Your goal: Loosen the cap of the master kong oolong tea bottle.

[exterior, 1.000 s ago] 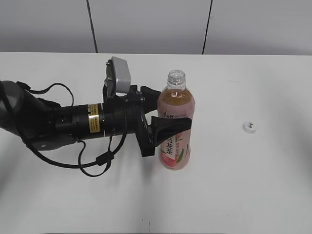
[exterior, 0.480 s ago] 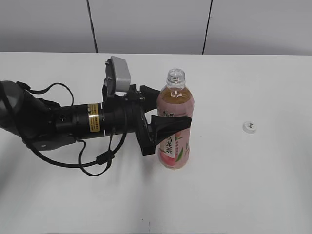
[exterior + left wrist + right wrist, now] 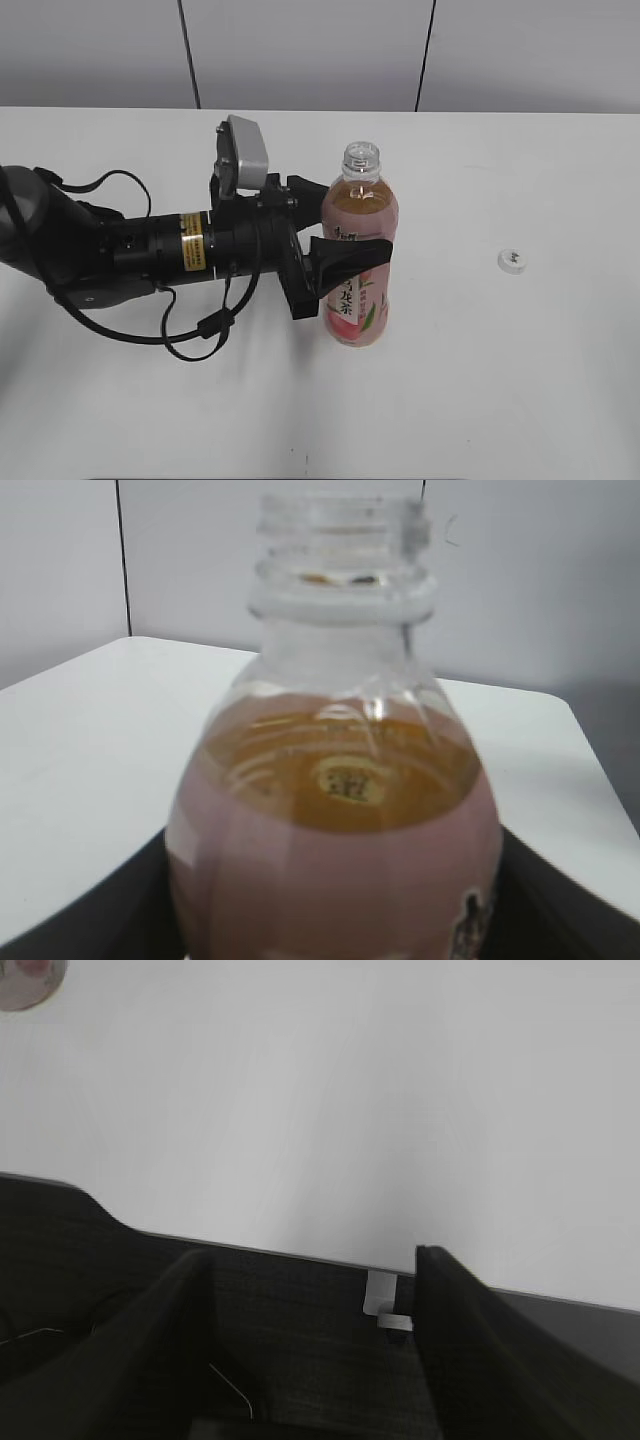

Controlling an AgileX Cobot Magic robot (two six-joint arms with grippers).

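My left gripper (image 3: pixel 352 250) clamps the bottle (image 3: pixel 360 255) mid-body to steady it upright on the table (image 3: pixel 520 400). Its neck is bare; the cap (image 3: pixel 512 261) lies well to the right. My right gripper (image 3: pixel 310 1340) stands open, empty.

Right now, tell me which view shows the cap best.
The exterior view: the cap lies alone on the table, right of the open bottle, fully visible. The left wrist view shows the bottle's bare neck, and the cap only dimly through the tea. The right wrist view shows none that can be identified.
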